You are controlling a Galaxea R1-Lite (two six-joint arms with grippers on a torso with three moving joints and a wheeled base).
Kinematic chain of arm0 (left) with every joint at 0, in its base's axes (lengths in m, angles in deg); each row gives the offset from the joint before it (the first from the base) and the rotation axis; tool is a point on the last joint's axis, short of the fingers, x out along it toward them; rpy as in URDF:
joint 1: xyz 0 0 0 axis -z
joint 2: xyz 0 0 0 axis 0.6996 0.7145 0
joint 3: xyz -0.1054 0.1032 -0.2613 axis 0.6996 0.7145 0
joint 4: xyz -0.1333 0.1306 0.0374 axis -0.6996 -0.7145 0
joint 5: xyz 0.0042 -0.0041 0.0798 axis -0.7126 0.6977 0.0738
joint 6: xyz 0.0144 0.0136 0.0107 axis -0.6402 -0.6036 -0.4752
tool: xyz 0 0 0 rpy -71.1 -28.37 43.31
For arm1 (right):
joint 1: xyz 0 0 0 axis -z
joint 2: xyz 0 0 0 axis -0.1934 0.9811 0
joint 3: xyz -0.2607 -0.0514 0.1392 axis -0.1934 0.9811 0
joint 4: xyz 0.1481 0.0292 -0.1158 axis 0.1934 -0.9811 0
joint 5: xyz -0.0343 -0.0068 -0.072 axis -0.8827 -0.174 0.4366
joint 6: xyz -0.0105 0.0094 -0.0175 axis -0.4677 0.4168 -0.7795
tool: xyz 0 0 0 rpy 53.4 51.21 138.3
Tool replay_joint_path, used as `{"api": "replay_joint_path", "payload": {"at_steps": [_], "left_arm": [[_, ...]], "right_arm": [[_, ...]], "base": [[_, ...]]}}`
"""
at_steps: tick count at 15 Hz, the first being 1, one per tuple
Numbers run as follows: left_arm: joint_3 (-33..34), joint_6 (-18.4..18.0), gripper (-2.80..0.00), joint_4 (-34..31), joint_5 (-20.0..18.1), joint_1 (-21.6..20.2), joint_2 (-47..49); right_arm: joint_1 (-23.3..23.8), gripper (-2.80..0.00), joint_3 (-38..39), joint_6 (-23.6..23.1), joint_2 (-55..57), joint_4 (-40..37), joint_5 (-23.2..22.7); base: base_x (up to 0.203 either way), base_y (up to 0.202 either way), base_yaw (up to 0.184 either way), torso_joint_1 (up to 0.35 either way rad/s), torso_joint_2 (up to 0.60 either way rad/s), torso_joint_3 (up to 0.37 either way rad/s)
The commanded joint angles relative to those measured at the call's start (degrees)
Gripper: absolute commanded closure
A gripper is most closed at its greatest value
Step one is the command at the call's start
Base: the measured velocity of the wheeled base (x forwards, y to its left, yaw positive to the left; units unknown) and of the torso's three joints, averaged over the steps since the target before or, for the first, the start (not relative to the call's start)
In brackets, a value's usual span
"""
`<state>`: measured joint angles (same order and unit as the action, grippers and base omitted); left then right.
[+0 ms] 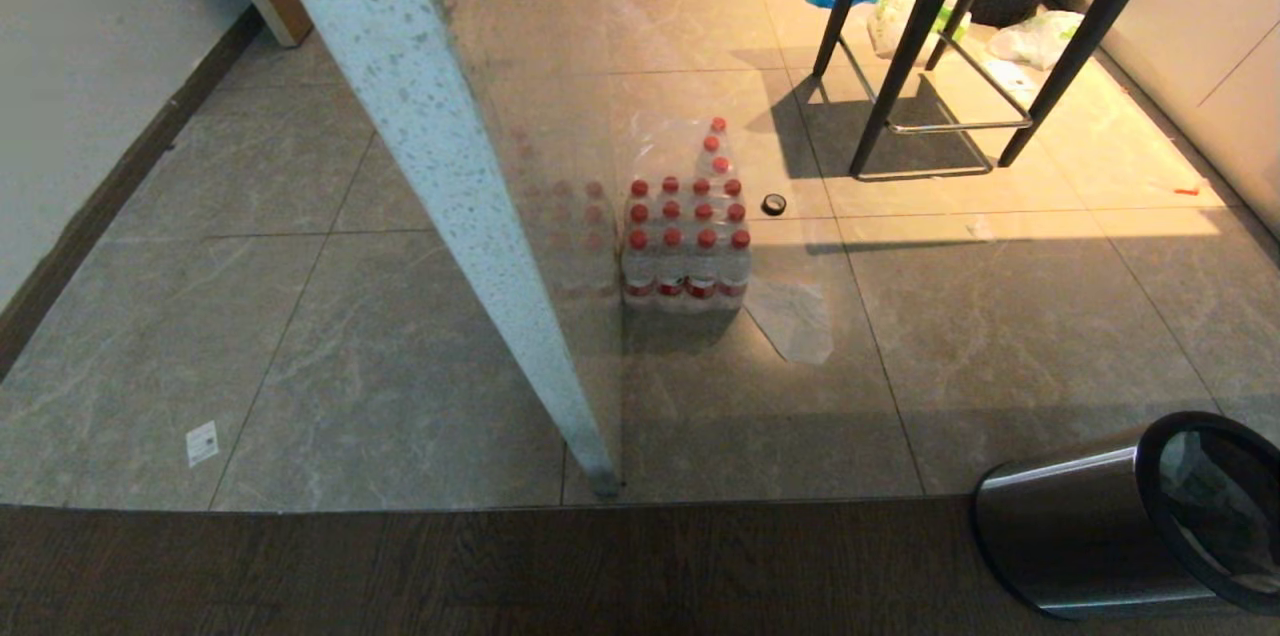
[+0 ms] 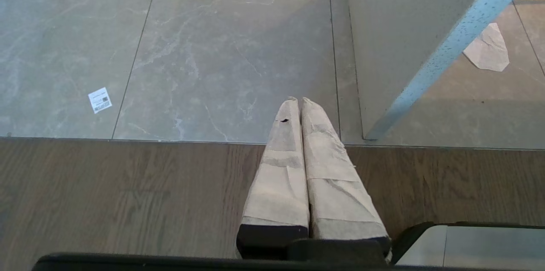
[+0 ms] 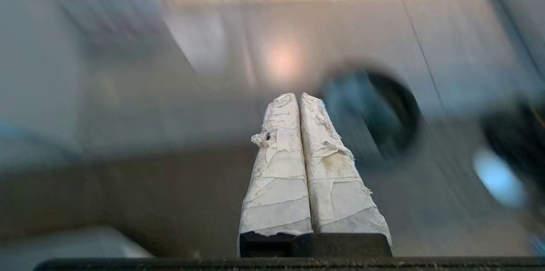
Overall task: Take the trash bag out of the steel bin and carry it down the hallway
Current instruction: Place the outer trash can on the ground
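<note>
The steel bin point(image 1: 1080, 526) stands on the dark wood floor at the lower right of the head view, its black-rimmed mouth turned toward me. The trash bag shows only as a dim pale film point(image 1: 1215, 511) inside that mouth. Neither arm appears in the head view. In the blurred right wrist view, my right gripper point(image 3: 298, 97) is shut and empty, with the bin's dark round mouth point(image 3: 377, 113) just beyond its tips. My left gripper point(image 2: 299, 100) is shut and empty too, hanging over the seam between wood floor and tiles.
A speckled stone table leg point(image 1: 470, 246) slants down in the middle. Behind it sit a shrink-wrapped pack of red-capped bottles point(image 1: 685, 251), a black tape roll point(image 1: 773, 204) and a scrap of paper point(image 1: 795, 316). Black stool legs point(image 1: 900, 76) and white bags point(image 1: 1035, 36) are at the back right.
</note>
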<state>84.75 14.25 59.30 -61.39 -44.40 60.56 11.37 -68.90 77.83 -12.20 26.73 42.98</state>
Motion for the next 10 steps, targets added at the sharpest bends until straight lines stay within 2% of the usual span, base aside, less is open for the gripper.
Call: {"api": "replay_joint_path", "payload": {"at_steps": [1,3,5,7,10], "left_arm": [[0.0,0.02,0.0,-0.02,0.02,0.0,0.0],[0.0,0.02,0.0,-0.02,0.02,0.0,0.0],[0.0,0.02,0.0,-0.02,0.02,0.0,0.0],[0.0,0.02,0.0,-0.02,0.02,0.0,0.0],[0.0,0.02,0.0,-0.02,0.02,0.0,0.0]], "right_arm": [[-0.8,0.0,-3.21,0.6,13.78,-6.07,5.97],[-0.99,0.0,-2.96,3.03,22.33,-5.66,7.75],[-0.07,0.0,-2.2,4.81,31.56,-3.73,6.76],[4.64,0.0,-1.77,4.59,40.24,0.32,2.11],[14.16,0.0,-3.57,2.21,54.33,7.76,-8.58]], "base": [[0.0,0.0,0.0,0.0,0.0,0.0],[0.0,0.0,0.0,0.0,0.0,0.0],[0.0,0.0,0.0,0.0,0.0,0.0],[0.0,0.0,0.0,0.0,0.0,0.0],[0.0,0.0,0.0,0.0,0.0,0.0]]}}
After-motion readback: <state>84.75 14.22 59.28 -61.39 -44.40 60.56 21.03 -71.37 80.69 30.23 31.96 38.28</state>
